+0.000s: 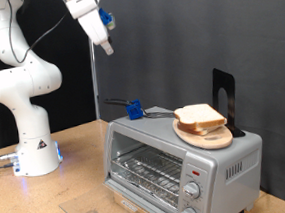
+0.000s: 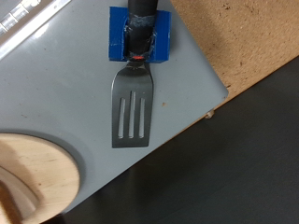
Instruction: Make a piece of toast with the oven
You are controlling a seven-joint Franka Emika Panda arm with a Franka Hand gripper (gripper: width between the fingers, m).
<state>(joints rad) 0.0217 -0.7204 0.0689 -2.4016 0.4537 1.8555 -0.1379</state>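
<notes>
**Gripper raised high above the toaster oven, bread on the wooden plate**

In the exterior view, the white Franka arm stands on its base at the exterior view's left, on a wooden table. The arm reaches up and over, and the gripper hangs near the exterior view's top, well above the oven and with nothing between its fingers. The picture is too small to tell if the fingers are open or closed. The oven is a silver-grey toaster oven at the lower right of this view; its glass door, the wire rack behind it, two round knobs and a small red mark show on the front. On top of the oven lies a round wooden plate, and the piece of toast rests on it, pale with a thin tan crust, seemingly on top of another slice. Just beside the plate, toward the exterior view's left, a blue holder sits on the oven top with a dark handle running from it away from the plate. A black stand is upright behind the plate.

In the wrist view, the gripper fingers do not show. The camera looks down on the grey oven top. A metal spatula with three slots lies flat on it, its black handle held in the blue holder. The rim of the wooden plate shows in one corner, near the spatula blade but apart from it. Beyond the edge of the oven, the wooden table and a dark floor are seen.
</notes>
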